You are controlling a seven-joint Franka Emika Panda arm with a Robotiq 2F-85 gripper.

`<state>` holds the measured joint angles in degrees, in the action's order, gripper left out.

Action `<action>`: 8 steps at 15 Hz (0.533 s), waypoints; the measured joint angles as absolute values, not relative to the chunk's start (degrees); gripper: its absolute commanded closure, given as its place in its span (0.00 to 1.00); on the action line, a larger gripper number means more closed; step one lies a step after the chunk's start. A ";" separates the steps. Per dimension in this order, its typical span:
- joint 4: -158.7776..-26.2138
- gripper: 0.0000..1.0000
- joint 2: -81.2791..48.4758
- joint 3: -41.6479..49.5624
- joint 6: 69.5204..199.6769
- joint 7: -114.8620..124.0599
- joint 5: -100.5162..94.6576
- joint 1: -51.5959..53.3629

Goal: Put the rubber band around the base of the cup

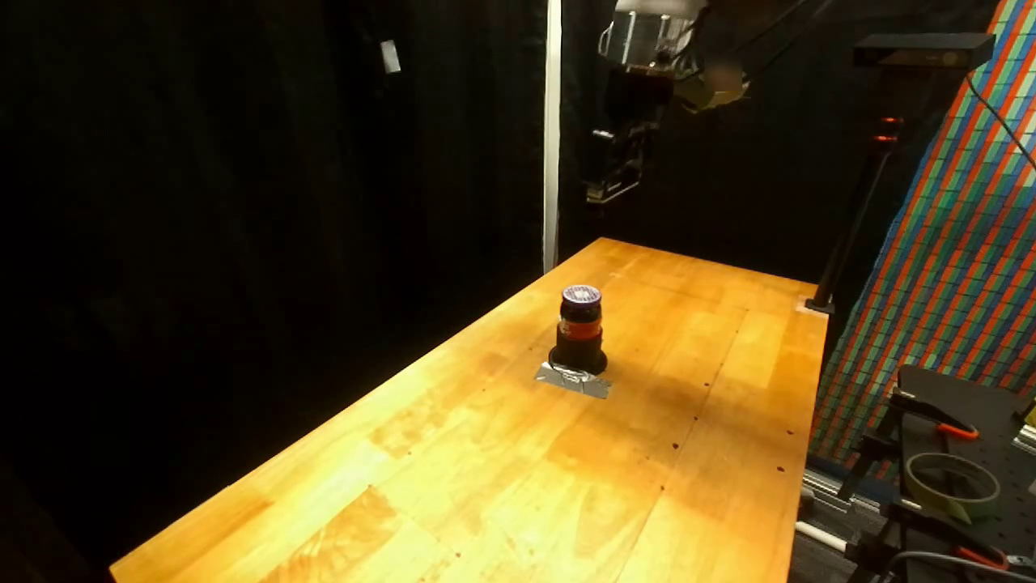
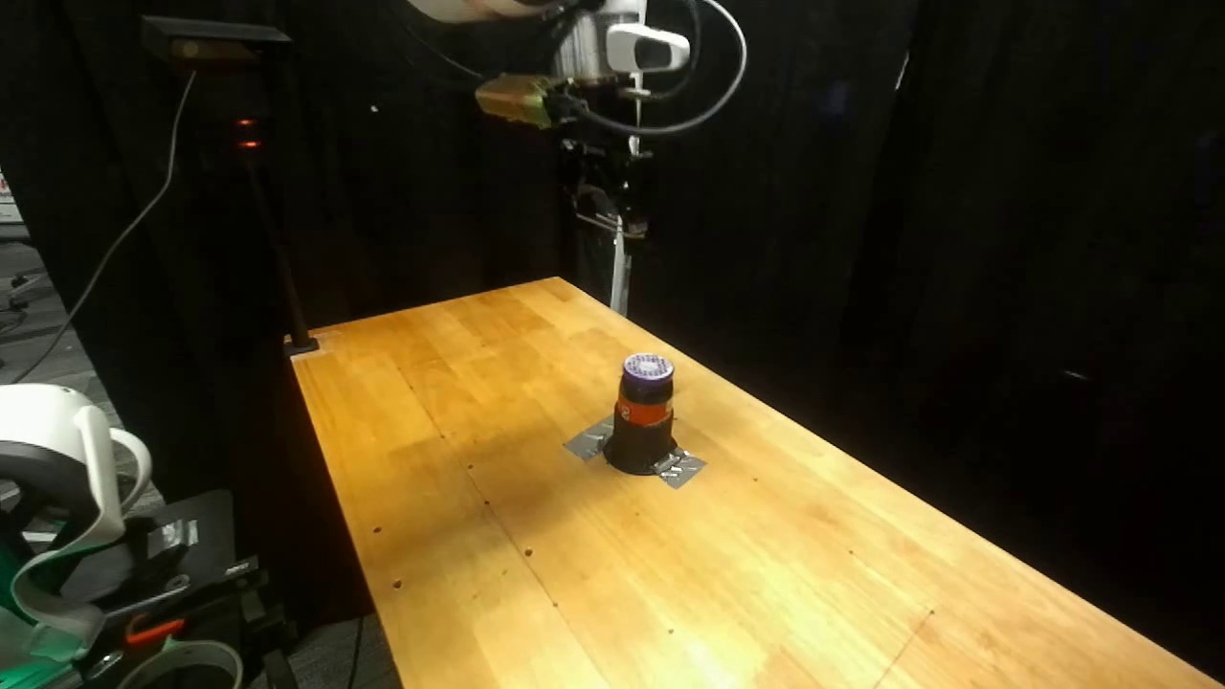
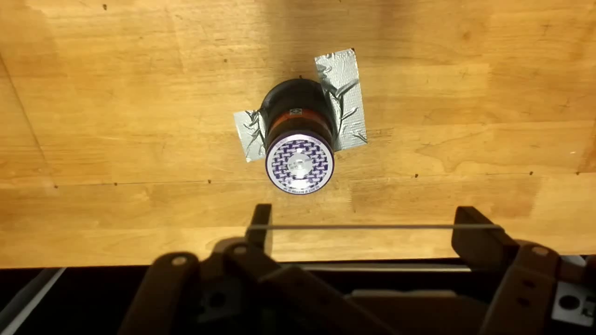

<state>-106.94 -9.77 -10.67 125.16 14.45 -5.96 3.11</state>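
The cup (image 1: 580, 330) is a short dark cylinder with an orange-red band round its middle and a purple-and-white patterned top. It stands upright on the wooden table in both exterior views (image 2: 644, 411). Its flared black base is taped down. In the wrist view the cup (image 3: 300, 163) shows from above. My gripper (image 3: 363, 223) is open. The rubber band (image 3: 363, 227) is stretched as a thin pale line across both fingers. In both exterior views the gripper (image 1: 613, 193) hangs well above the table, higher than the cup and beyond it (image 2: 612, 225).
Silver tape strips (image 3: 344, 100) hold the base to the table (image 1: 502, 453). A dark camera stand (image 1: 846, 219) rises from a far corner of the table. Black curtains hang behind. A side shelf with a tape roll (image 1: 953, 486) and tools stands beside the table.
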 measured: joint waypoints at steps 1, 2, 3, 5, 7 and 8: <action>-104.23 0.00 -13.52 -9.94 124.98 14.45 -5.96 3.65; -101.50 0.00 -17.25 -9.15 124.82 14.45 -5.96 4.21; -98.82 0.00 -20.82 -8.40 124.50 14.45 -5.95 4.68; -93.36 0.00 -27.35 -7.11 123.28 14.42 -5.38 5.36; -88.33 0.00 -32.36 -5.97 121.47 14.42 -5.21 5.80; -86.05 0.00 -34.26 -5.44 120.43 14.42 -5.19 5.98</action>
<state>-86.05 -34.26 -5.44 120.43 14.42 -5.19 5.98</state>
